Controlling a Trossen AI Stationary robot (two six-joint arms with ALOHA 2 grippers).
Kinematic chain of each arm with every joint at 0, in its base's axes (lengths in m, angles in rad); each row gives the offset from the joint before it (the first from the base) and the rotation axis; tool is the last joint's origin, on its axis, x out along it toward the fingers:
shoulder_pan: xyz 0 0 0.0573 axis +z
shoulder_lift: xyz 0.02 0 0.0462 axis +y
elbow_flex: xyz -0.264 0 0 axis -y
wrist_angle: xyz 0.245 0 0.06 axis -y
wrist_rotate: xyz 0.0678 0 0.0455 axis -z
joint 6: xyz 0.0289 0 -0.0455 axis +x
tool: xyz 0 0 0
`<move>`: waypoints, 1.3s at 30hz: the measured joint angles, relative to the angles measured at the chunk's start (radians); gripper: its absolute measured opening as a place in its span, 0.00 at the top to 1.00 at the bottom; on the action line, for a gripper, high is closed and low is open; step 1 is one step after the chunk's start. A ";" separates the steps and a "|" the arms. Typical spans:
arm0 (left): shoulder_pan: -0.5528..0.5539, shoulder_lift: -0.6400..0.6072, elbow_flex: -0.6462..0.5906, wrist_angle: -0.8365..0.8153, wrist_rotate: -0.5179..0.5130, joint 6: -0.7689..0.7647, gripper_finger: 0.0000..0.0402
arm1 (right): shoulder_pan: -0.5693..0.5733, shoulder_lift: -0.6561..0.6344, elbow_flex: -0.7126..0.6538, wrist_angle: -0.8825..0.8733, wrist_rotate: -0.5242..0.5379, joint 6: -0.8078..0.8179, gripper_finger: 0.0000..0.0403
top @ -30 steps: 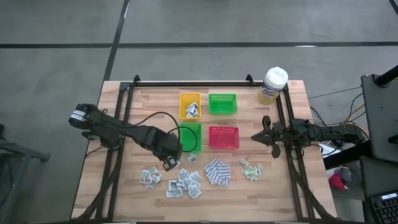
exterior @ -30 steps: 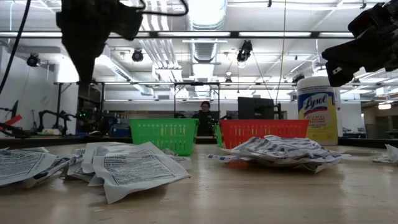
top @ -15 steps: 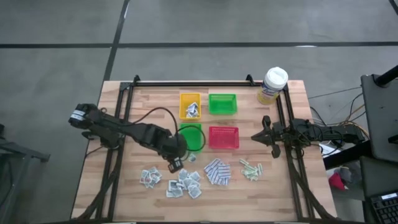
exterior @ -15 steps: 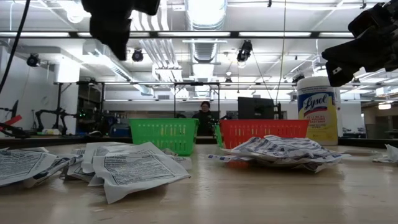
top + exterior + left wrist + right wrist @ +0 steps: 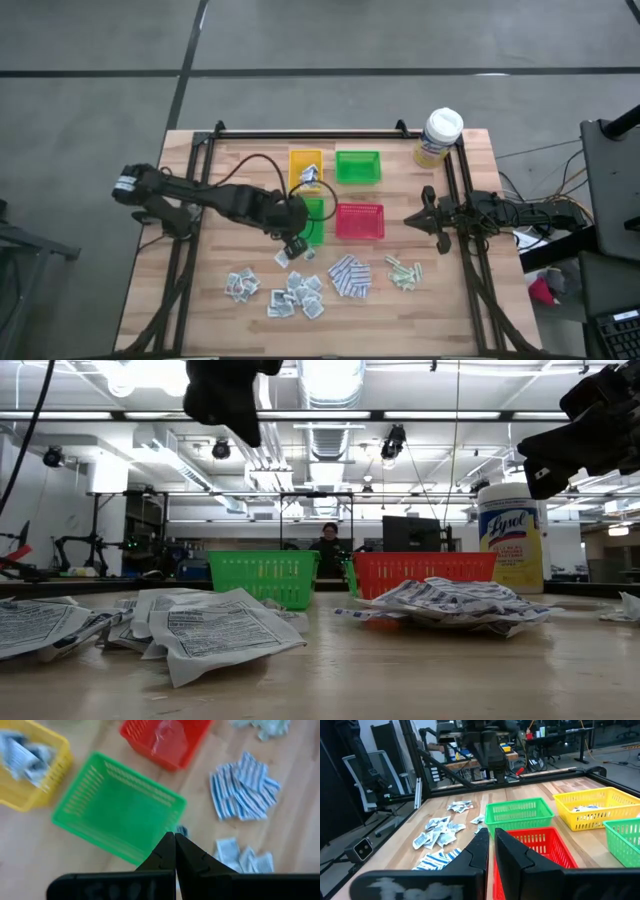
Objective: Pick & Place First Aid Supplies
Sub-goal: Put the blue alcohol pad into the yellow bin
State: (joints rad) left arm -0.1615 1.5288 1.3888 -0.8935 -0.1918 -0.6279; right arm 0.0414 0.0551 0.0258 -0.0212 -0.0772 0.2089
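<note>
White-grey sachets (image 5: 290,295), blue-and-white pads (image 5: 349,276) and pale green strips (image 5: 404,271) lie in loose piles on the near half of the table. More sachets (image 5: 308,176) lie in the yellow tray (image 5: 294,160). My left gripper (image 5: 297,245) hangs shut and slanting down over the near edge of the near green tray (image 5: 312,208), with nothing between its fingers (image 5: 175,840). Two small packets lie on the table just in front of that tray's near edge. My right gripper (image 5: 491,837) waits level at the table's right edge, shut and empty.
A red tray (image 5: 360,220) stands right of the near green tray, and a second green tray (image 5: 358,166) stands behind it. A yellow canister with a white lid (image 5: 438,137) stands at the far right corner. A black frame rail (image 5: 310,133) runs along the table's far side. A person sits far behind the table (image 5: 328,550).
My left gripper has risen from just above the sachet piles and gone toward the table's right and far edges, ending over the near green tray's near edge. It has tipped up, pointing less steeply down.
</note>
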 joint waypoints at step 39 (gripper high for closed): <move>-0.088 0.069 -0.343 0.130 0.217 -0.447 1.00 | 0.000 0.000 0.000 0.000 0.000 0.000 0.93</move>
State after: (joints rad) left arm -0.2497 1.5982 1.0454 -0.7633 0.0254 -1.0744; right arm 0.0411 0.0551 0.0260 -0.0213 -0.0772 0.2089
